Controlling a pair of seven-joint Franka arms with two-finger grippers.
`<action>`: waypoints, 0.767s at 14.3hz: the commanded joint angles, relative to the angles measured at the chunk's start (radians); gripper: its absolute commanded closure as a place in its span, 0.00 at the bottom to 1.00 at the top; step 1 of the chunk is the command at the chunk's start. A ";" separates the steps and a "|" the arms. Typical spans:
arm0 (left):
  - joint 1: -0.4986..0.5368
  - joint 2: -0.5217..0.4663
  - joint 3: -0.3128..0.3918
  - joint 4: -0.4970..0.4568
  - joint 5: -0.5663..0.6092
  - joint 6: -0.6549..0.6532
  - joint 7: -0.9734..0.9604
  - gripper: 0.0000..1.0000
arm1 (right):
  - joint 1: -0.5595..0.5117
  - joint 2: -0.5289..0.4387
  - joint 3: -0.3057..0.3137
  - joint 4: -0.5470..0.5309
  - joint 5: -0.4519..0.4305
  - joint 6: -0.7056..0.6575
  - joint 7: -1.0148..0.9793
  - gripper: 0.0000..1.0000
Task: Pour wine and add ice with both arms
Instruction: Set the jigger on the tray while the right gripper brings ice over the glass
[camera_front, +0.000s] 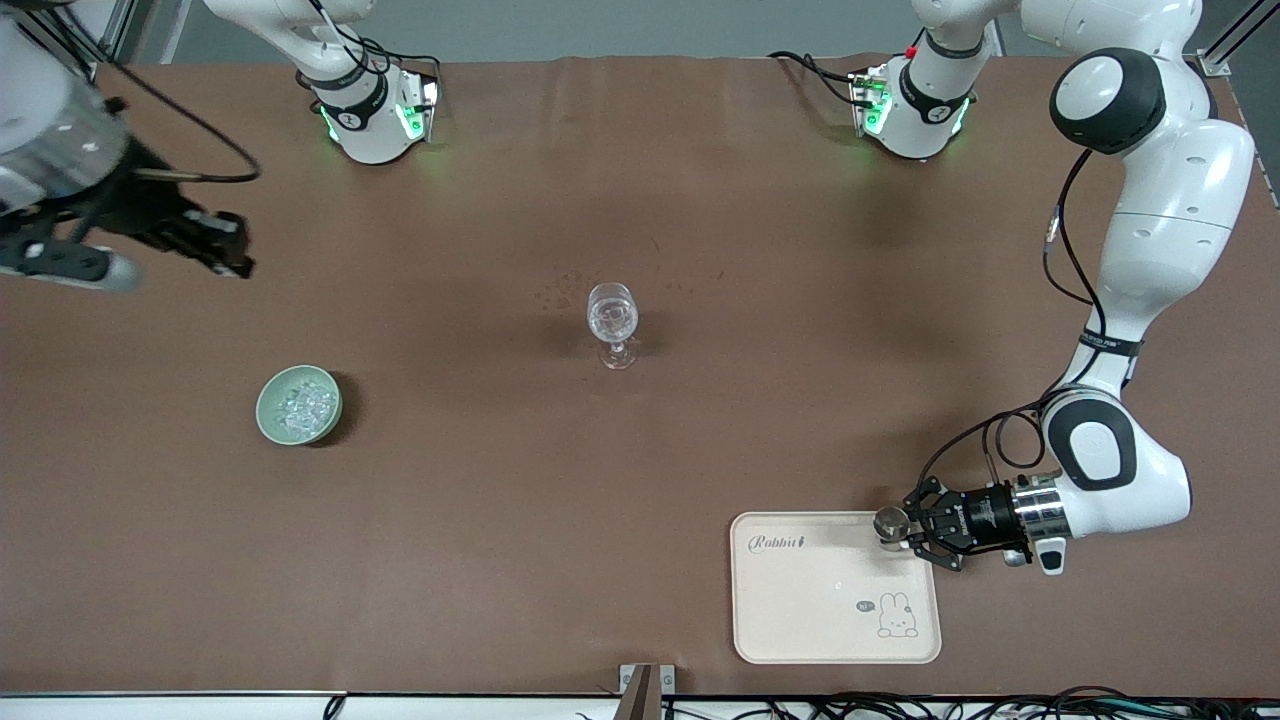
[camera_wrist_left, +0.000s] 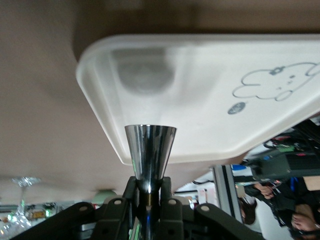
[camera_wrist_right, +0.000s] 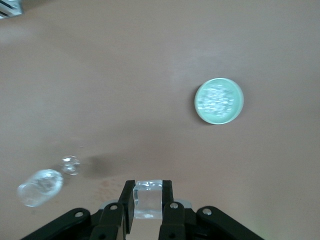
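Right wrist view: right gripper (camera_wrist_right: 147, 200) pinches 1 clear ice cube (camera_wrist_right: 148, 200); left gripper (camera_wrist_left: 148, 192) clamps shiny steel jigger (camera_wrist_left: 149, 152) over cream tray (camera_wrist_left: 210, 65); cube may slip.

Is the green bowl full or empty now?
Not empty: the green bowl holds a heap of clear ice, also seen from the right wrist.

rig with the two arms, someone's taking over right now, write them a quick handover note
Left tool: shut on a small metal cup, low over the edge of the cream tray.
Right tool: shut on a clear ice cube, high above the table toward the right arm's end.
Wine glass stands mid-table; whether liquid is in it cannot be told. Green bowl of ice sits nearer the front camera, toward the right arm's end.
Done: one cube picked up.
Left: drop the cube into the glass; check the pour.
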 joint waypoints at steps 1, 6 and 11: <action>0.024 0.061 -0.012 0.036 -0.119 -0.006 0.012 0.81 | 0.008 0.082 0.094 0.002 -0.007 0.057 0.174 0.99; 0.023 0.096 -0.008 0.037 -0.208 -0.002 0.116 0.70 | 0.131 0.194 0.184 -0.002 -0.063 0.160 0.431 0.99; 0.029 0.111 -0.004 0.023 -0.229 -0.006 0.127 0.31 | 0.289 0.286 0.184 -0.034 -0.088 0.203 0.563 0.99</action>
